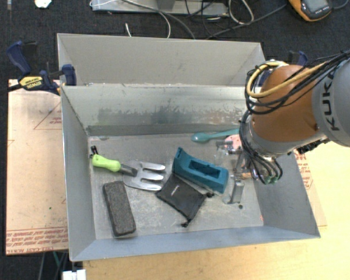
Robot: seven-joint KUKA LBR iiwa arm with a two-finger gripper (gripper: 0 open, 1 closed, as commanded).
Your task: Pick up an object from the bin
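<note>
My gripper [235,195] hangs low over the bin floor at the right side, under the orange-covered wrist. Just to its left lies a teal-blue plastic block with a slot [199,170], tilted, close to the gripper but apart from it. A black flat pouch [182,198] lies partly under the block's front-left side. A teal spoon [213,136] rests near the back wall, behind the gripper.
A hand fork with a green handle [127,169] lies at the middle left, its metal tines pointing right. A dark grey oblong sponge block [118,208] lies at the front left. The bin's right wall slopes close beside the gripper.
</note>
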